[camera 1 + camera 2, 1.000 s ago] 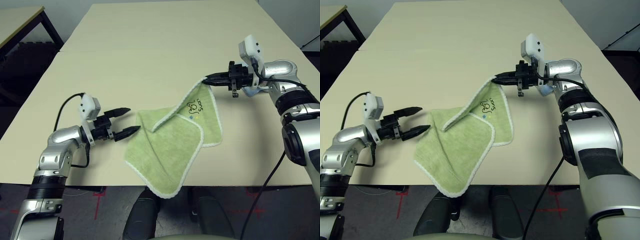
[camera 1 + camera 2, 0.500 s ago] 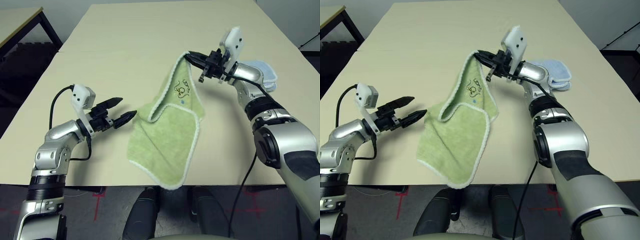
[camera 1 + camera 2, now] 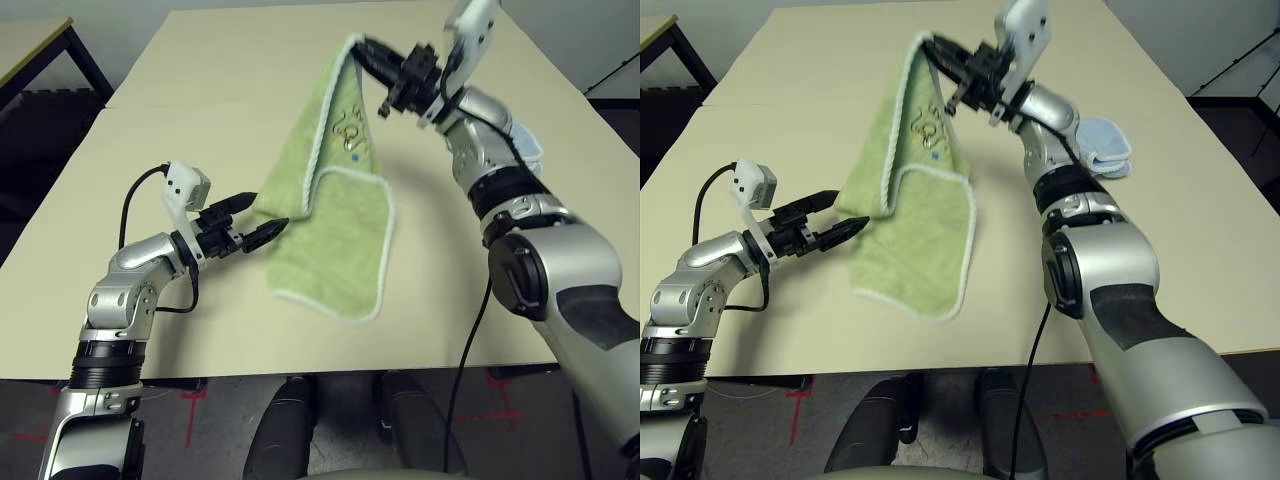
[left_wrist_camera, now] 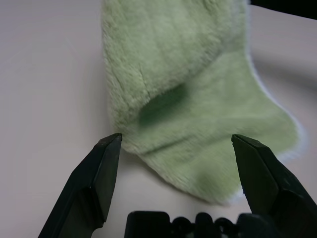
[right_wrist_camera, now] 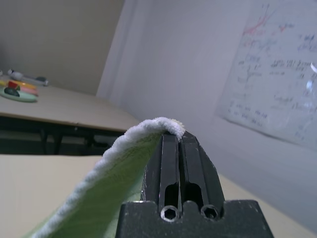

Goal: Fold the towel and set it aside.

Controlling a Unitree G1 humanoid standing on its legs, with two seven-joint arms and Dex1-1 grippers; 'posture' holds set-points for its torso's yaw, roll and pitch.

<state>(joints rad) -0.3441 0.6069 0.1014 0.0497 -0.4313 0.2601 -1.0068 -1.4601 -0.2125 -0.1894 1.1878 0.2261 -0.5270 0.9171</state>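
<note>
The right gripper (image 3: 365, 50), clamped on a corner of the towel (image 3: 335, 215), holds it high over the middle of the table (image 3: 200, 80) so the cloth hangs down to the near part (logo side up), while the left gripper (image 3: 268, 215), fingers apart, sits at its left edge.

Right arm stretched up and forward across the table, wrist angled upward; right gripper (image 3: 368, 52) clamped tight on a corner of the towel (image 3: 335, 215), holding it aloft. Left arm low, elbow bent, forearm level; left gripper (image 3: 263, 216) spread wide, fingertips at the towel's hanging edge.
</note>
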